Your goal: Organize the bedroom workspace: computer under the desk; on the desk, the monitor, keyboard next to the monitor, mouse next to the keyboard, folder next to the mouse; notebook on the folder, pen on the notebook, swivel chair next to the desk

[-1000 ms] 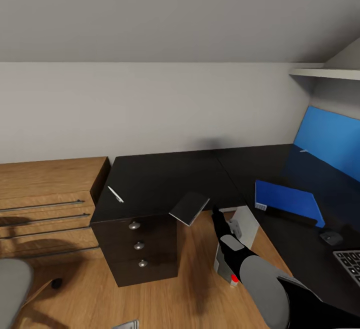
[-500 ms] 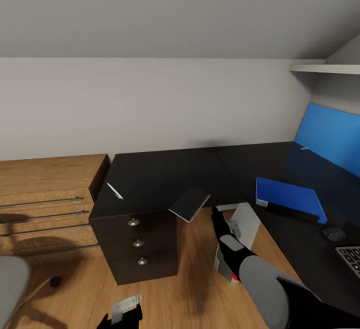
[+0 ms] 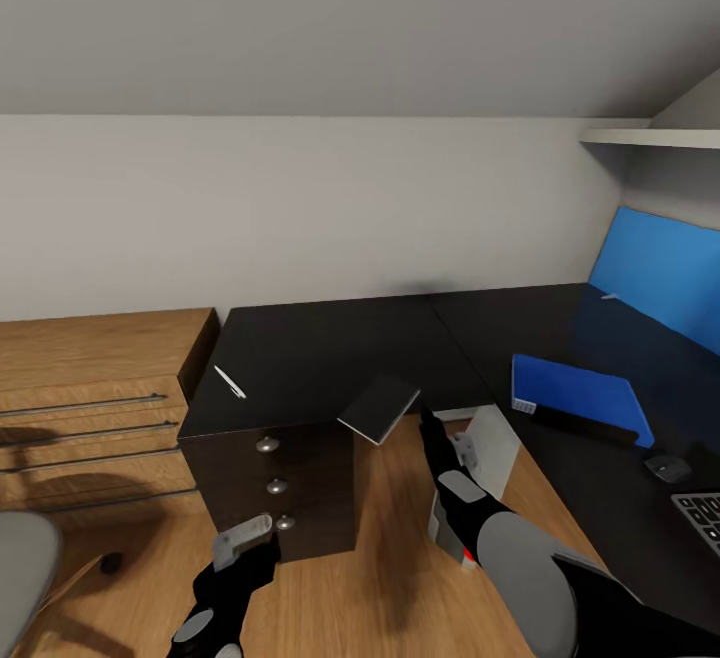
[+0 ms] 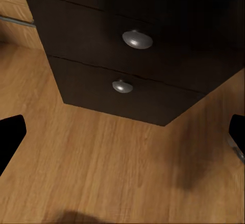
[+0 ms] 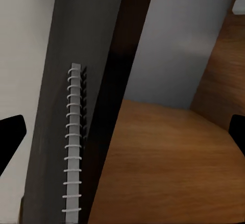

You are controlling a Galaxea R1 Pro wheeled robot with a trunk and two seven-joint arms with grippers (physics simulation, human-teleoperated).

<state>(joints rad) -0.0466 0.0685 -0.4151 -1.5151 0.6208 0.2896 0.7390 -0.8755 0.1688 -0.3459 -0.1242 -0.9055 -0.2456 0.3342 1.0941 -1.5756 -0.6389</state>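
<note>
The left gripper [image 3: 243, 540] has come up into the lower left of the head view, and the right gripper [image 3: 432, 430] has barely moved.

Both grippers have their fingers spread wide and hold nothing. The left one points at the desk [image 3: 330, 353] drawers with round knobs [image 4: 137, 39]. The right one sits at lower middle, just under the notebook [image 3: 379, 408], which hangs over the desk edge. The pen [image 3: 230, 382] lies left of it. The folder [image 3: 578, 395], mouse [image 3: 666, 467] and keyboard [image 3: 700, 515] are at the right.
</note>
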